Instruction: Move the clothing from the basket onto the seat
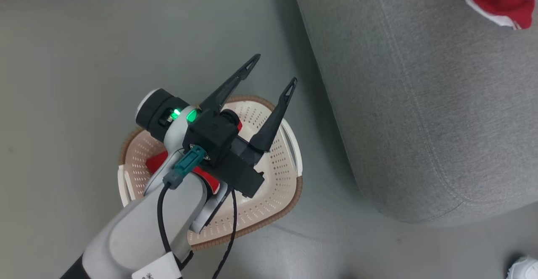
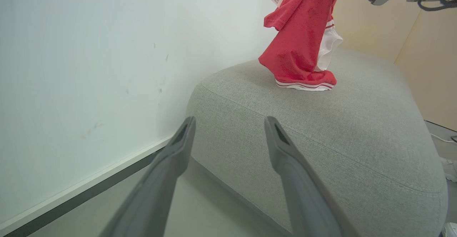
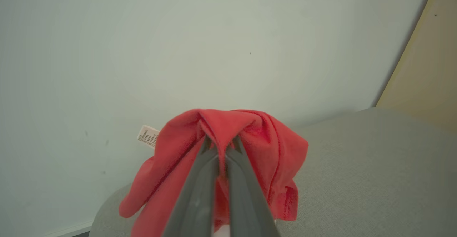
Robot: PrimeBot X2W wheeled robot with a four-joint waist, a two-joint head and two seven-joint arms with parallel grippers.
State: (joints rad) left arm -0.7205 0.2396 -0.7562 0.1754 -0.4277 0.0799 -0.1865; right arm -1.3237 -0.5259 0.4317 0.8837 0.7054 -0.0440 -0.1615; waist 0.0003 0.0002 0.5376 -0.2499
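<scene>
Two long dark fingers of the right gripper [image 3: 221,142] are pressed together, pinching a peak of a red garment [image 3: 250,130] between their tips. The soft, matte cloth falls from the pinch in loose folds, and a small white printed label [image 3: 147,136] sticks out on one side. In the left wrist view the garment [image 2: 300,44] hangs as a draped cone with white fabric showing along one side. Its white-striped hem rests on top of the seat [image 2: 321,130]. The seat is a large rounded block of grey woven upholstery with a stitched seam running near its edge.

The left gripper [image 1: 274,69] has its fingers spread wide with nothing between them. They are tapered and black with open triangular tips, and they are held above the basket [image 1: 281,174]. The basket is oval cream plastic, its walls dotted with small holes, with a brown woven-look rim and a pale side handle. It sits on the smooth grey floor [image 1: 63,81] just beside the seat. More red clothing [image 1: 157,161] lies inside it, mostly hidden beneath the pale forearm. A plain pale wall [image 2: 89,51] stands behind the seat.
</scene>
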